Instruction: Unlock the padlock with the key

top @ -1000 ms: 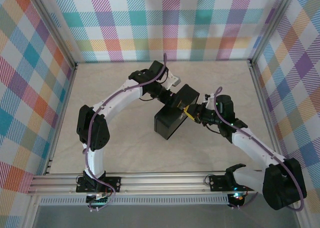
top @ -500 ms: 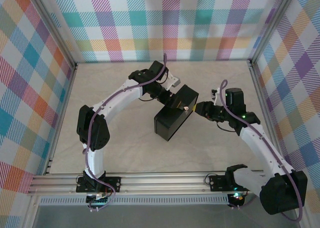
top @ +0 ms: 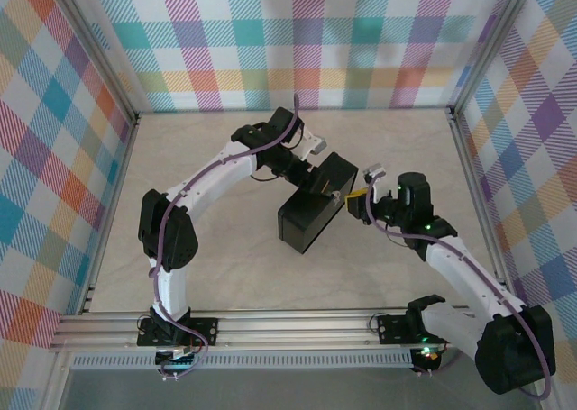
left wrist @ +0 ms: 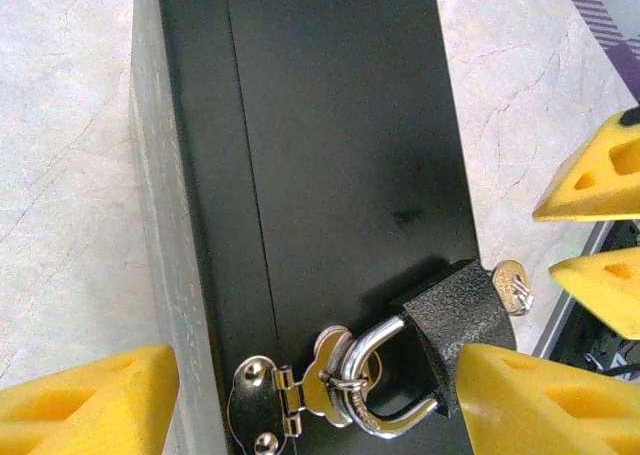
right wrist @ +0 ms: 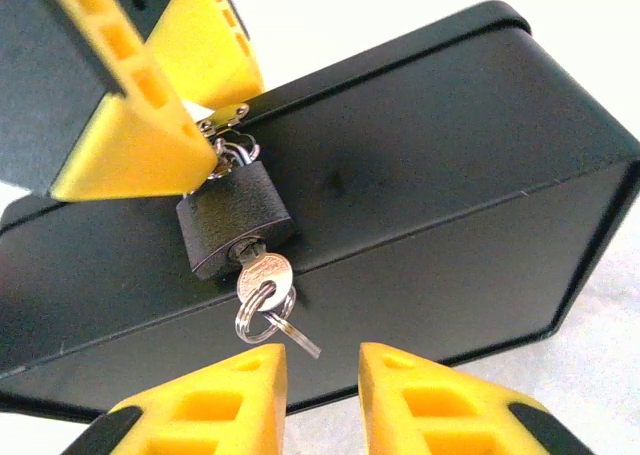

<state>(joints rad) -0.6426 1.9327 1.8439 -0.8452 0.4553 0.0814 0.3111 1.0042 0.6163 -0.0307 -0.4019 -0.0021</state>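
**Key in the lock, right fingers clear of it**

The padlock (right wrist: 235,220) hangs on the hasp (left wrist: 262,403) at the black box's (right wrist: 430,165) front, its shackle partly hidden behind a yellow finger. The key (right wrist: 265,275) sits in the keyhole, blade buried, ring dangling. Right gripper (right wrist: 322,360) hovers just off that front, fingers parted, holding nothing. Left gripper (left wrist: 315,370) straddles the box at the hasp, one finger against the padlock; clamped or loose, can't tell.
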